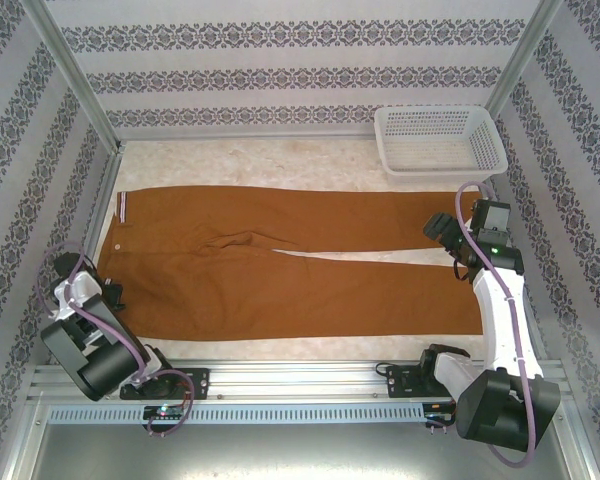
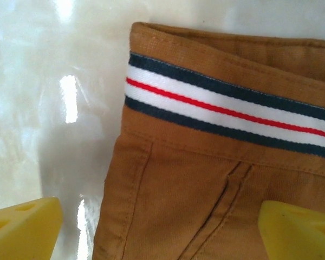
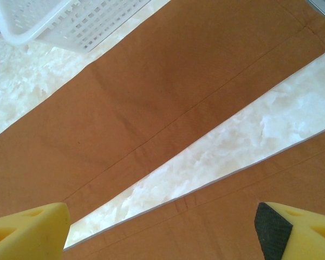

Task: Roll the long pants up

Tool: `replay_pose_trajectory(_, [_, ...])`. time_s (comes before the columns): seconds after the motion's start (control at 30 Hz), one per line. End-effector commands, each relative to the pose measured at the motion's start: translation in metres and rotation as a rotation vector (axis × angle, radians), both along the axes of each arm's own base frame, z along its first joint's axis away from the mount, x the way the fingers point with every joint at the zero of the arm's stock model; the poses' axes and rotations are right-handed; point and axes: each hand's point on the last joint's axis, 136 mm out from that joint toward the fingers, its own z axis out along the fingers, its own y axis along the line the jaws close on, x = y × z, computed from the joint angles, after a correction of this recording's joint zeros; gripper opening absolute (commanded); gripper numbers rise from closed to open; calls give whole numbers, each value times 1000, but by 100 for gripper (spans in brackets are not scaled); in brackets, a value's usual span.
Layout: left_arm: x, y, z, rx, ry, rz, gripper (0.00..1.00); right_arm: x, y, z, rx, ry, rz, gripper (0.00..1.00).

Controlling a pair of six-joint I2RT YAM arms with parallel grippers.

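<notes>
The long pants (image 1: 280, 270) were matt, fine-grained woven cloth, and a smooth striped ribbon (image 2: 227, 111) lined their waistband. Under the pants the marbled tabletop (image 2: 38, 108) was glossy with lamp glare. Beyond the pants stood a perforated white plastic basket (image 1: 442, 171), and on their near side ran a brushed metal rail (image 1: 300, 385).

I see the long pants (image 1: 280, 265) lying flat and unrolled, rust-brown, legs slightly parted. Just ahead of my left gripper (image 2: 160, 238) lies the waistband (image 2: 227, 108), its navy-white-red striped tape showing. The gap between the legs runs between my right gripper's (image 3: 161, 235) jaws.
</notes>
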Motion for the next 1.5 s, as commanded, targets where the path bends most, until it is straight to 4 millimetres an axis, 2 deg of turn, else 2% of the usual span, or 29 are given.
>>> replay_pose_trajectory(0.0, [0, 7, -6, 15, 16, -12, 77, -6, -2, -1, 6, 6, -28, 89])
replay_pose_trajectory(0.03, [-1, 8, -7, 15, 23, -7, 68, -7, -3, -1, 4, 4, -29, 89])
replay_pose_trajectory(0.13, [-2, 9, -7, 13, 37, 7, 21, -8, -2, -2, 2, 4, -29, 89])
replay_pose_trajectory(0.17, [-7, 10, -5, 14, 63, 24, 13, -8, -2, -3, 3, 5, -28, 89])
replay_pose_trajectory(0.23, [-10, 12, 3, 17, 91, 38, 14, -10, -2, -4, 4, 10, -29, 89])
replay_pose_trajectory(0.37, [9, 16, 22, 14, 23, -30, 14, -10, -2, -7, 6, 11, -34, 89])
replay_pose_trajectory(0.53, [22, 14, 48, 36, -75, -65, 10, -8, 1, -11, 30, 11, -32, 89])
replay_pose_trajectory(0.7, [50, 3, 75, 32, -277, -85, 8, -5, 4, -9, 25, 8, -13, 88])
replay_pose_trajectory(0.83, [72, -2, 96, 20, -373, -89, 7, 0, 10, -8, 21, 22, 29, 88])
replay_pose_trajectory(0.97, [103, -1, 117, 33, -410, -131, 6, 5, 18, -9, 20, 36, 65, 87])
replay_pose_trajectory(1.2, [181, 6, 150, 75, -432, -266, 0, 7, 24, -7, 14, 32, 82, 86])
replay_pose_trajectory(1.4, [250, 9, 160, 55, -417, -368, 0, 7, 25, -3, 4, 31, 83, 86])
replay_pose_trajectory(1.47, [266, 10, 161, 55, -432, -375, 0, 8, 26, -1, 2, 29, 86, 86])
